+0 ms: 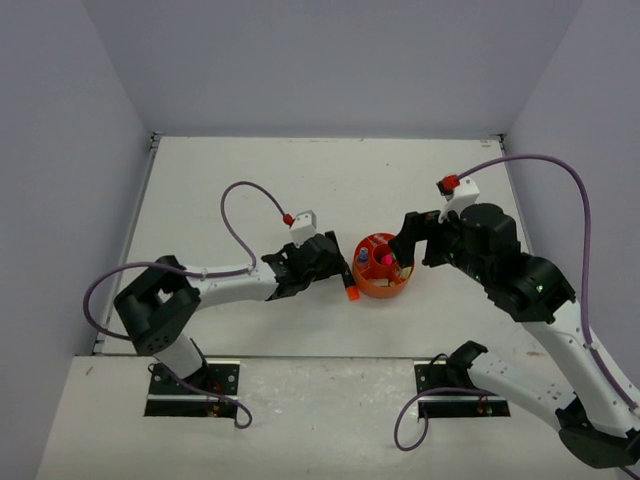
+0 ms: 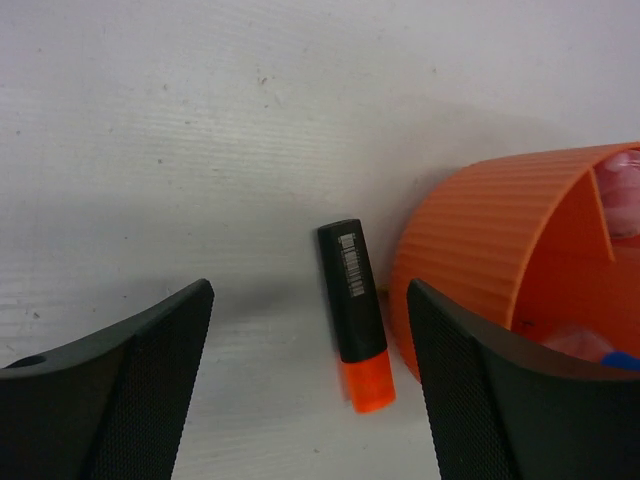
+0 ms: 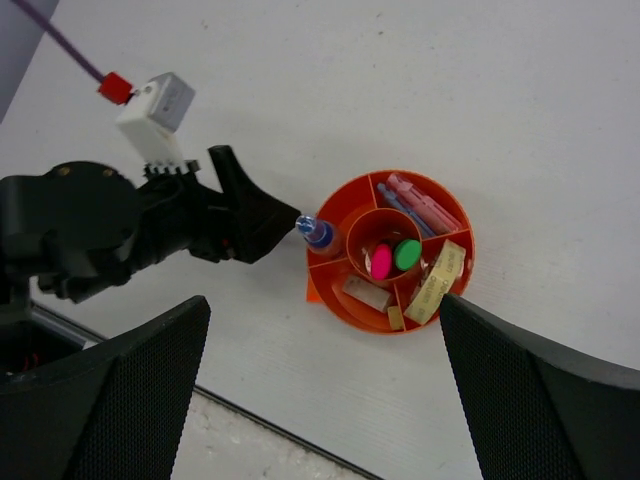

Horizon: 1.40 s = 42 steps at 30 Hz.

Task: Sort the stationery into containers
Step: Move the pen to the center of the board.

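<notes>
**Top external view.** You are looking down on the bench (image 1: 300,180), where the orange organiser (image 1: 376,291) is standing between the two arms. The left hand (image 1: 340,270) is reaching in low at the organiser's left side, and the orange-capped marker (image 1: 351,293) is lying on the bench just beside the organiser's near-left wall. The right hand (image 1: 420,245) is hanging over the organiser's right rim. From this height you cannot tell how wide either hand is standing.

**Left wrist view.** You are seeing the left hand's two fingers standing well apart, released and gripping nothing. The black, orange-capped marker is lying flat on the bench between them, nearer the right-side finger and touching neither. Its cap is pointing toward the camera. The ribbed organiser wall is rising just beside it; you cannot tell whether the two are touching.

**Right wrist view.** You are seeing the right hand's fingers spread wide and empty, high above the organiser. The central cup is holding a pink-capped marker (image 3: 381,262) and a green-capped marker (image 3: 407,254), both upright. A blue marker (image 3: 318,234) is standing in the left outer compartment, pink markers (image 3: 425,205) are lying in the far one, and a cream tape roll (image 3: 436,283) is sitting in the near-right one.
</notes>
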{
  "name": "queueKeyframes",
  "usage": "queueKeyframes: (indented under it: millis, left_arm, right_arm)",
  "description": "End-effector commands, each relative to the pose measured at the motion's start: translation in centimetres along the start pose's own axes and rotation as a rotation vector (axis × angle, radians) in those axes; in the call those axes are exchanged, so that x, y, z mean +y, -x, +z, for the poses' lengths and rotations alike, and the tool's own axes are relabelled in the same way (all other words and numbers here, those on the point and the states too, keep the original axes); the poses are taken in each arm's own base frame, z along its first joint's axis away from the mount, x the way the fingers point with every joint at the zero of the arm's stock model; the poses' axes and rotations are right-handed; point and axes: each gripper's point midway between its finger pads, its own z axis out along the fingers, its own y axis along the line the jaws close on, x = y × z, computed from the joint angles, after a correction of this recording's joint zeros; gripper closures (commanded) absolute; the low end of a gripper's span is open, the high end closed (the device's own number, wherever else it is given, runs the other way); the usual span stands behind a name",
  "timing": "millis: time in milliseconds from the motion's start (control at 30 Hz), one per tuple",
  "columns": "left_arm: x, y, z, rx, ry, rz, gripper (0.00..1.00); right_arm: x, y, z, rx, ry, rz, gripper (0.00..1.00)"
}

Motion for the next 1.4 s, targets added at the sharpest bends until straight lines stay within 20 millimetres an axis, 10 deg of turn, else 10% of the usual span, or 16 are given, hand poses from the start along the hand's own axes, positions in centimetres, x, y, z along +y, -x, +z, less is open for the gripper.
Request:
queueKeyframes:
  millis: [0,433,1367]
  left_arm:
    - [-2.4,1.0,2.0,0.044,-0.007,-0.004,0.21]
    - [-0.5,-0.5,5.2,0.087,0.171,0.05,0.28]
    - [2.2,-4.0,5.4,0.136,0.321,0.192,0.52]
  right_arm:
    - [2.1,1.2,-1.0,-0.074,0.128,0.022,0.01]
    - [1.9,0.8,-2.0,-0.1,0.146,0.001,0.01]
    - [2.4,0.9,-2.5,-0.117,0.183,-0.003,0.01]
